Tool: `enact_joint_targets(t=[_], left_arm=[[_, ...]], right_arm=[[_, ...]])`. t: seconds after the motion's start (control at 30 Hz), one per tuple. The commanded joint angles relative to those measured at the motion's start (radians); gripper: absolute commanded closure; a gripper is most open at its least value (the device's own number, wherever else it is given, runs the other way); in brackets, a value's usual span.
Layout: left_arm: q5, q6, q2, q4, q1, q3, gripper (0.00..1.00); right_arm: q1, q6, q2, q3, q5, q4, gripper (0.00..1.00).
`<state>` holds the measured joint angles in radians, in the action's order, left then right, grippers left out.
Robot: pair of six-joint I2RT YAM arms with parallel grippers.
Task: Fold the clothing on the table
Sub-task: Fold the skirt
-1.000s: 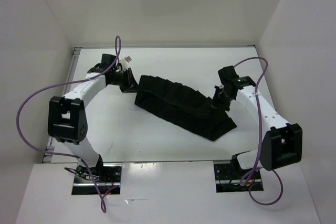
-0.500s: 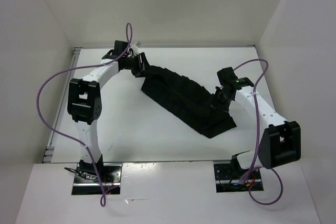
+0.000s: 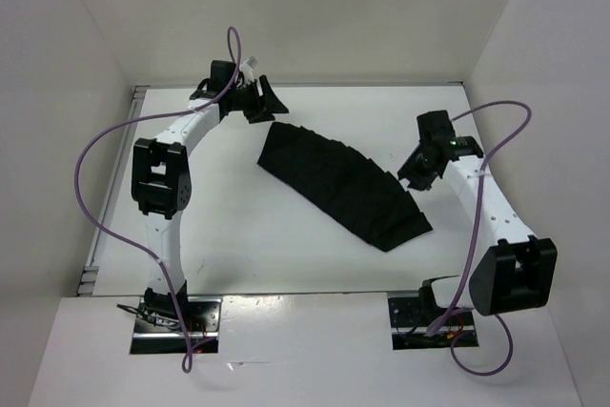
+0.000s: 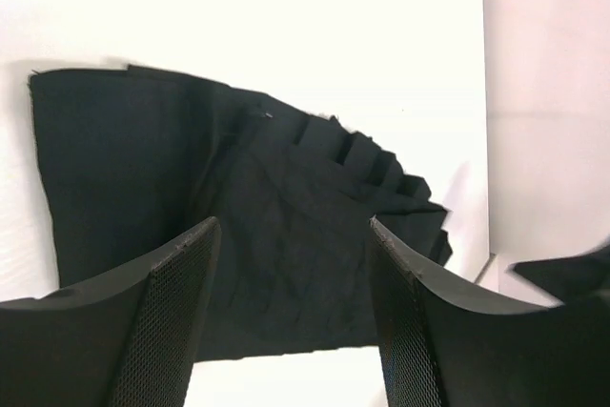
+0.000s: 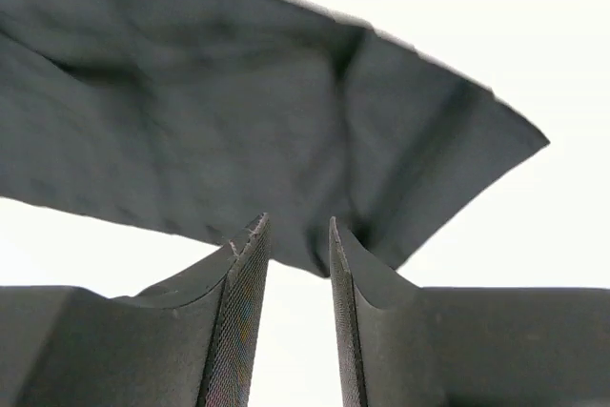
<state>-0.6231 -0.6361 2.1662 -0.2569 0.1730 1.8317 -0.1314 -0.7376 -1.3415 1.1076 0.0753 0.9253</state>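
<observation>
My right end effector (image 5: 295,231) hovers nearest, jaws narrowly parted on nothing, just off the clothing (image 3: 338,188), a folded black band slanting across mid-table (image 3: 238,235). Beyond its far-left corner, my left end effector (image 4: 291,226) gapes wide, empty. A low pass could snag those stepped pleats and drag the fold askew.

Light: bright, even and diffuse; table (image 3: 238,245) washed out to white glare.
Shadows: faint, soft (barely any).
Blur: clothing (image 5: 238,92) smeared just ahead of the right gripper (image 5: 296,220).
Focus: left gripper (image 4: 292,222) mesh crisp; fabric beyond it slightly soft.
</observation>
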Motion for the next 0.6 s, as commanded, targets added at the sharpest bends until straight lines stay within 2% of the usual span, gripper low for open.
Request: enact_joint_targets(t=[0.0,0.13,0.23,0.27,0.37,0.4,0.57], left_arm=[[0.026,0.01,0.015,-0.01,-0.001,0.04,0.3],[-0.003,0.038,-0.014,-0.01,-0.001,0.026,0.33],[0.029,0.067,-0.043,-0.01,-0.001,-0.026,0.56],[0.051,0.078,-0.034,-0.019,-0.001,-0.026,0.76],[0.051,0.088,0.015,-0.019,-0.001,-0.04,0.97],[0.051,0.088,0.03,-0.019,-0.001,-0.04,1.0],[0.013,0.053,0.116,0.022,0.008,-0.04,1.0]], right_arm=[[0.016,-0.077,0.08,0.116,0.092,-0.117,0.63],[-0.016,0.03,0.042,0.207,0.037,-0.115,0.59],[-0.083,0.093,-0.033,0.203,0.037,-0.077,0.59],[-0.094,0.105,-0.048,0.19,0.037,-0.077,0.59],[-0.106,0.106,-0.094,0.141,0.023,-0.08,0.59],[-0.117,0.115,-0.105,0.127,0.023,-0.094,0.59],[-0.126,0.126,-0.218,0.101,-0.055,-0.138,0.63]])
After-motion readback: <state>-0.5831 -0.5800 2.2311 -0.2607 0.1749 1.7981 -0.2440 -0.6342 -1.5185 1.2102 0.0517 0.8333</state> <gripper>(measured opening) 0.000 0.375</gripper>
